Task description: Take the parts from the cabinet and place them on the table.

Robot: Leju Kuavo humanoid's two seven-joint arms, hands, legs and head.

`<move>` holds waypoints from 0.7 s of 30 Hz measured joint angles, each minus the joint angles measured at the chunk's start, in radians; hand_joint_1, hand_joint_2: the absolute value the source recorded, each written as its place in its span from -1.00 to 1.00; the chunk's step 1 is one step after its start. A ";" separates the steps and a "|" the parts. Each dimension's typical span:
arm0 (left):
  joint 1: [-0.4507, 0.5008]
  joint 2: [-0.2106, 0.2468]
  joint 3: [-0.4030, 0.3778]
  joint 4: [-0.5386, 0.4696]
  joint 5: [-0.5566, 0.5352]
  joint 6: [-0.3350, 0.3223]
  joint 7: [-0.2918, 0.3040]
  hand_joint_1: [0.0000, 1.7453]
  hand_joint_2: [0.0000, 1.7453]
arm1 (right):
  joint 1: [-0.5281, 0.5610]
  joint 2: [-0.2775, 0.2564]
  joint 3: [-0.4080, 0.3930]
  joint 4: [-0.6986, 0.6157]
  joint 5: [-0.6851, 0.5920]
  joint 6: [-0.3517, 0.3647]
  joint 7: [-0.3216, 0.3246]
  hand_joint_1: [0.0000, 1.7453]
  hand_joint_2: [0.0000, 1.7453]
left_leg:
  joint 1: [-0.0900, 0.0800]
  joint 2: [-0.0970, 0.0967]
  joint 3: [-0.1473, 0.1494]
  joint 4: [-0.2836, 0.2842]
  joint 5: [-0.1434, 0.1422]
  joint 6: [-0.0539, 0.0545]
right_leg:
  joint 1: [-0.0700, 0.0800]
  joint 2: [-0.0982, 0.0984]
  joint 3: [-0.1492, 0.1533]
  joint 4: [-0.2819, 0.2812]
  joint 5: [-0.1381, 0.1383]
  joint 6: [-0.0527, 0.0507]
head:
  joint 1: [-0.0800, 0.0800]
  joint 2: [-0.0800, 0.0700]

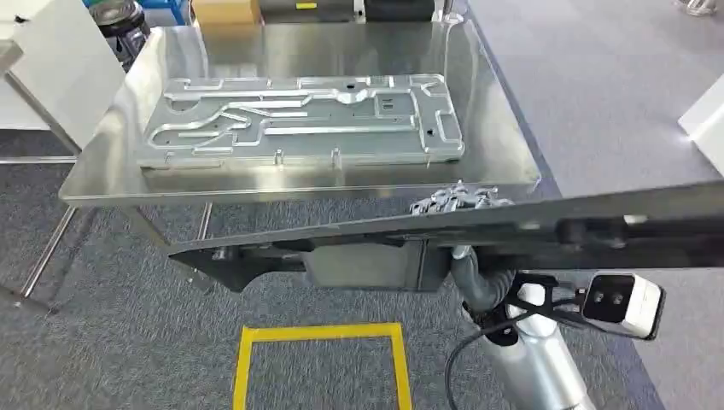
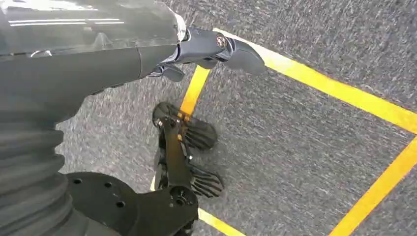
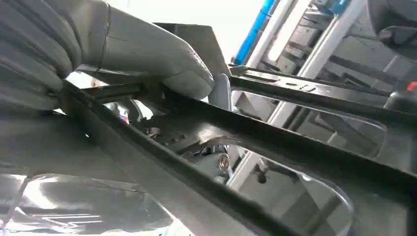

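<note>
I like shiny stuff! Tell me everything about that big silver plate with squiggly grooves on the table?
The silver plate is a flat, rectangular, metal-looking part with raised ribs and winding channels, a few small holes and rounded corners. It lies flat on the shiny steel table, its long side across the view, near the middle. Nothing but the table touches it.

The robot's right arm (image 1: 534, 363) is a smooth, shiny silver tube. A black cable (image 1: 461, 354) loops beside it. Near the wrist sits a small white box camera (image 1: 621, 301) with a dark front and two round lenses, fixed on a black bracket. A grey ribbed sleeve (image 1: 475, 286) covers the wrist like a bendy hose. The right hand (image 1: 454, 202) has shiny silver metal fingers. In the right wrist view the thumb (image 3: 147, 51) is thick, grey and rounded. In the left wrist view the left hand (image 2: 209, 49) is dark grey with a small round screw (image 2: 221, 41), and its cover is ribbed too.
</note>
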 joint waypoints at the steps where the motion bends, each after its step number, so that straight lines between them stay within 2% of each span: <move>1: -0.001 0.000 0.000 0.000 0.000 0.001 0.000 -1.00 1.00 | -0.002 0.002 0.000 -0.002 -0.002 0.000 0.000 1.00 1.00 | 0.003 0.003 -0.010 0.039 0.003 -0.003 | 0.000 0.000 0.015 -0.006 -0.006 -0.005 | 0.000 0.000; 2: -0.002 0.000 0.001 0.000 0.000 0.002 0.000 -1.00 1.00 | -0.003 0.003 0.000 -0.002 -0.002 0.002 0.000 1.00 1.00 | 0.004 0.005 -0.049 0.104 -0.003 -0.004 | -0.001 -0.001 0.024 -0.007 -0.013 -0.009 | 0.000 0.000; 3: -0.003 0.000 0.002 0.000 0.000 0.003 0.000 -1.00 1.00 | -0.002 0.004 0.000 -0.002 -0.003 0.003 0.000 1.00 1.00 | 0.004 0.006 -0.103 0.183 -0.026 -0.007 | -0.001 -0.002 0.032 -0.007 -0.023 -0.011 | 0.000 0.000; 4: -0.002 0.000 0.003 0.000 0.000 0.005 0.000 -1.00 1.00 | 0.000 0.004 0.000 -0.002 -0.003 0.005 0.002 1.00 1.00 | 0.005 0.007 -0.157 0.252 -0.071 -0.010 | -0.001 -0.002 0.041 -0.007 -0.034 -0.012 | 0.000 0.000; 5: 0.001 0.000 0.004 0.000 0.000 0.006 0.000 -1.00 1.00 | 0.002 0.004 0.000 -0.002 -0.003 0.007 0.002 1.00 1.00 | 0.005 0.008 -0.196 0.292 -0.111 -0.012 | -0.001 -0.001 0.052 -0.007 -0.044 -0.012 | 0.000 0.000; 6: 0.004 -0.001 0.004 0.000 0.000 0.006 0.001 -1.00 1.00 | 0.003 0.005 0.000 -0.002 -0.003 0.008 0.002 1.00 1.00 | 0.005 0.008 -0.220 0.296 -0.128 -0.014 | -0.001 0.001 0.067 -0.007 -0.056 -0.012 | 0.000 0.000; 7: 0.006 -0.001 0.004 0.000 0.000 0.006 0.001 -1.00 1.00 | 0.004 0.005 0.000 -0.002 -0.003 0.009 0.002 1.00 1.00 | 0.006 0.009 -0.227 0.265 -0.119 -0.014 | -0.001 0.002 0.083 -0.007 -0.068 -0.011 | 0.000 0.000; 8: 0.007 -0.001 0.005 0.000 0.000 0.006 0.001 -1.00 1.00 | 0.004 0.005 0.000 -0.002 -0.003 0.011 0.002 1.00 1.00 | 0.006 0.009 -0.220 0.203 -0.076 -0.012 | -0.001 0.002 0.103 -0.007 -0.082 -0.009 | 0.000 0.000; 9: 0.007 -0.001 0.005 0.000 0.000 0.006 0.001 -1.00 1.00 | 0.004 0.005 0.000 -0.002 -0.003 0.011 0.002 1.00 1.00 | 0.006 0.009 -0.208 0.128 -0.012 -0.008 | -0.001 0.002 0.122 -0.007 -0.096 -0.006 | 0.000 0.000; 10: 0.009 -0.001 0.006 0.000 0.000 0.006 0.001 -1.00 1.00 | 0.004 0.005 0.000 -0.002 -0.004 0.012 0.002 1.00 1.00 | 0.006 0.010 -0.198 0.044 0.095 0.000 | -0.001 0.000 0.134 -0.008 -0.112 -0.002 | 0.000 0.000; 11: 0.013 -0.001 0.007 0.000 0.000 0.006 0.001 -1.00 1.00 | 0.004 0.005 0.000 0.000 -0.004 0.012 0.002 1.00 1.00 | -0.002 0.011 -0.203 0.024 0.144 0.000 | 0.004 0.002 0.150 0.001 -0.124 0.003 | 0.000 0.000; 12: 0.010 -0.001 0.007 0.000 0.000 0.007 0.002 -1.00 1.00 | 0.005 0.005 0.000 -0.001 -0.005 0.012 0.002 1.00 1.00 | -0.002 0.012 -0.193 0.028 0.125 0.006 | 0.005 0.006 0.148 -0.006 -0.137 0.011 | 0.000 0.000; 13: 0.010 -0.002 0.007 0.000 0.000 0.007 0.001 -1.00 1.00 | 0.005 0.005 0.000 -0.002 -0.004 0.012 0.003 1.00 1.00 | -0.004 0.010 -0.190 0.025 0.127 0.012 | 0.003 0.006 0.160 -0.009 -0.139 0.018 | 0.000 0.000; 15: 0.008 -0.002 0.007 0.000 0.000 0.007 0.001 -1.00 1.00 | 0.002 0.005 0.000 -0.006 -0.005 0.012 0.002 1.00 1.00 | 0.002 0.009 -0.171 0.017 0.123 0.023 | 0.005 0.007 0.164 0.002 -0.136 0.025 | 0.000 0.000; 16: 0.008 -0.003 0.007 0.000 0.000 0.007 0.000 -1.00 1.00 | 0.002 0.005 -0.001 -0.007 -0.005 0.011 0.002 1.00 1.00 | 0.004 0.010 -0.160 0.011 0.121 0.029 | 0.001 0.003 0.148 0.041 -0.131 0.031 | 0.000 0.000; 17: 0.008 -0.003 0.007 0.000 0.000 0.007 0.000 -1.00 1.00 | 0.000 0.005 -0.001 -0.008 -0.006 0.011 0.002 1.00 1.00 | 0.005 0.010 -0.151 0.009 0.113 0.037 | 0.001 0.001 0.105 0.113 -0.133 0.034 | 0.000 0.000; 18: 0.007 -0.003 0.008 0.000 0.000 0.007 0.000 -1.00 1.00 | 0.001 0.005 -0.001 -0.008 -0.006 0.012 0.002 1.00 1.00 | 0.005 0.010 -0.145 0.008 0.105 0.038 | -0.001 0.001 0.050 0.191 -0.153 0.040 | 0.000 0.000; 19: 0.006 -0.003 0.008 0.000 0.000 0.007 0.000 -1.00 1.00 | 0.003 0.005 -0.002 -0.008 -0.006 0.011 0.002 1.00 1.00 | 0.005 0.009 -0.138 0.008 0.095 0.039 | -0.003 0.001 -0.002 0.256 -0.190 0.045 | 0.000 0.000; 20: 0.006 -0.003 0.009 0.000 0.000 0.007 0.000 -1.00 1.00 | 0.005 0.005 -0.002 -0.008 -0.006 0.011 0.002 1.00 1.00 | 0.005 0.008 -0.128 0.008 0.086 0.040 | -0.004 0.000 -0.046 0.298 -0.223 0.047 | 0.000 0.000; 21: 0.006 -0.003 0.010 0.000 0.000 0.007 0.000 -1.00 1.00 | 0.005 0.005 -0.002 -0.008 -0.006 0.011 0.002 1.00 1.00 | 0.005 0.007 -0.116 0.008 0.076 0.040 | -0.004 0.000 -0.074 0.307 -0.241 0.049 | 0.000 0.000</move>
